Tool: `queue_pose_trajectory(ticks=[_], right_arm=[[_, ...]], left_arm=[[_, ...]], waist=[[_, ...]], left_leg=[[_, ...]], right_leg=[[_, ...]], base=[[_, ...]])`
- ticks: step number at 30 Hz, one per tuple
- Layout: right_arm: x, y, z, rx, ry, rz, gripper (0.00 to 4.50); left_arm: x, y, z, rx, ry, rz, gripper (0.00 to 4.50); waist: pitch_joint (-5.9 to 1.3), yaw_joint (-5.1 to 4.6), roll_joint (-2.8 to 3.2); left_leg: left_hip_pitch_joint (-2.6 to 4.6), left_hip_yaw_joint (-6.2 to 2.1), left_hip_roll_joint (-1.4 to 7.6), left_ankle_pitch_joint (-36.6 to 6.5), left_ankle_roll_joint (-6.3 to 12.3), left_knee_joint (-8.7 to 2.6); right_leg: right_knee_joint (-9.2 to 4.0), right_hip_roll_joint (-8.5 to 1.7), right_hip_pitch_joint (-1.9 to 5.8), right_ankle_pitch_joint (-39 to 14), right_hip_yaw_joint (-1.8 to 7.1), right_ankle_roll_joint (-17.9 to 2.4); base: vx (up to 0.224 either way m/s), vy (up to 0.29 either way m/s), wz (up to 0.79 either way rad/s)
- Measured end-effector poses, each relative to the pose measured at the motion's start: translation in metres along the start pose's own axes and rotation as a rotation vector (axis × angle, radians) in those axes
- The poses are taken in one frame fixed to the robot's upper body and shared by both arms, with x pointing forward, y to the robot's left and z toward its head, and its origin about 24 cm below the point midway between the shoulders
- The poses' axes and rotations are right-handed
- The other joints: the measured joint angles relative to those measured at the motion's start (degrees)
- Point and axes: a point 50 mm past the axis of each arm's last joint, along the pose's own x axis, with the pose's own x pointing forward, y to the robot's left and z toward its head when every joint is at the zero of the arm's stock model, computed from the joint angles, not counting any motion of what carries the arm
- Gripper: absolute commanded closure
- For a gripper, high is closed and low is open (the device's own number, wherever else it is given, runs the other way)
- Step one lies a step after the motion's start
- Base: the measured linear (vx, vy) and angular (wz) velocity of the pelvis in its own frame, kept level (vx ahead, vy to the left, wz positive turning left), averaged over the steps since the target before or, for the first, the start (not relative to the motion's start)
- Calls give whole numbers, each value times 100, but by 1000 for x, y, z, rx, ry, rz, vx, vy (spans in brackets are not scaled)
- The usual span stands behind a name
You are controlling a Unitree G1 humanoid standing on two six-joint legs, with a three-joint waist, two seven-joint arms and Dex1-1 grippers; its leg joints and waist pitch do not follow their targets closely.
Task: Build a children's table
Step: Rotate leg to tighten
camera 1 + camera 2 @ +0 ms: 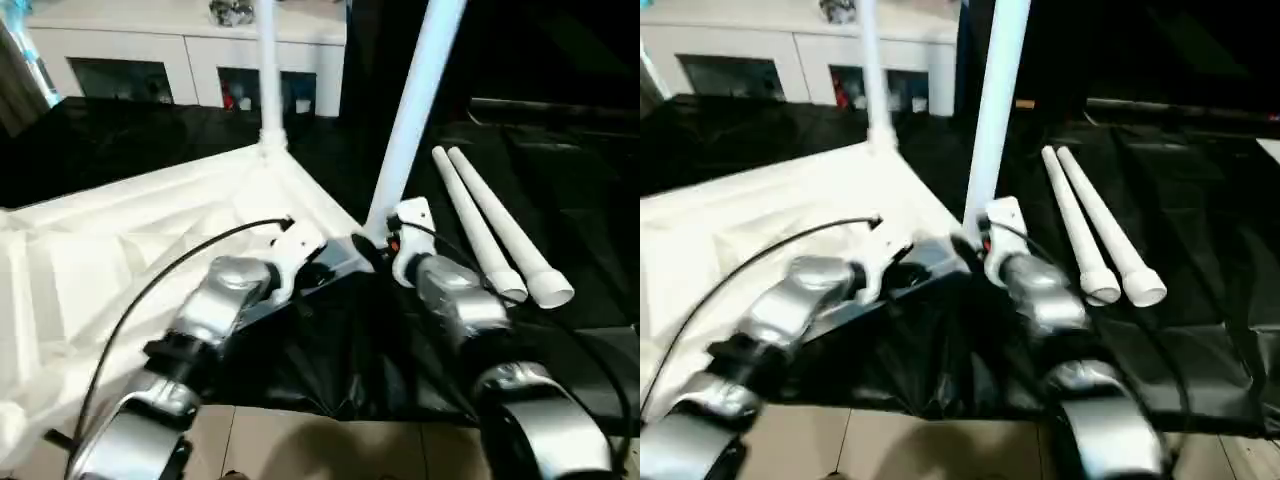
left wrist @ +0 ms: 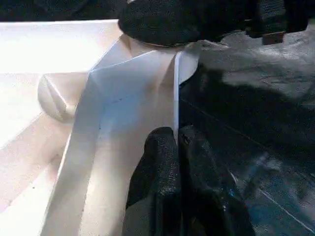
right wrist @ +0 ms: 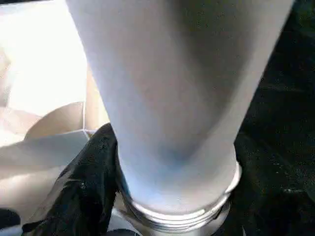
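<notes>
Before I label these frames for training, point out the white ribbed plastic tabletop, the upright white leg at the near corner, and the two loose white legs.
white ribbed tabletop [image 1: 120,250], left eye view, ribbed underside.
upright white leg [image 1: 410,120], left eye view, mid-shaft.
two loose white legs [image 1: 490,230], left eye view, shaft of one.

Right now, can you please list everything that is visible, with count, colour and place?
tabletop: one, white, upside down on the black sheet, ribbed underside up.
standing legs: two, white; far leg upright in the far corner socket, near leg leaning at the near corner.
loose legs: two, white, lying side by side on the sheet, right of the tabletop.
black sheet: one, covering the work surface.
cabinet: one, white, glass doors, at the back.
left gripper: black fingers shut on the tabletop's rim.
right gripper: black fingers around the near leg's base.
</notes>
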Motion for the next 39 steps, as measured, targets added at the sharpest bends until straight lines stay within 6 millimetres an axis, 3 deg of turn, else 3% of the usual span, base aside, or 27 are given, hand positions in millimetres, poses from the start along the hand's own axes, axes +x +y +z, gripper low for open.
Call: queue_pose_trajectory(ticks=[6,10,14,25,39], right_arm=[[0,2,1,13,-14,41,75],[-1,6,2,-16,-15,160,34],[-6,4,3,-42,-1,257,34],[-48,-19,-4,-267,125,684,34],[-64,-20,-1,-312,200,844,150]], left_arm=[[-3,2,-2,25,-4,-7,450],[-18,5,-9,46,-12,-38,450],[-26,4,-11,63,-18,-102,450],[-49,1,-22,132,9,-307,450],[-61,0,-25,165,41,-438,450]], waist=[[3,0,6],[19,-78,43],[27,-40,57],[30,100,58],[25,182,41]], left_leg=[[-3,0,0,0,0,-4],[-4,0,2,0,0,-7],[-9,-1,2,0,0,-7],[-5,1,4,1,2,-1],[-10,3,4,1,3,0]], right_leg=[[3,0,-6,0,-1,0],[3,1,-9,0,-4,-1],[1,1,-11,0,-5,-1],[4,0,-7,0,-4,-1],[4,0,-11,-5,-2,6]], base=[[0,0,0],[0,0,0],[0,0,0],[0,0,0],[0,0,0]])
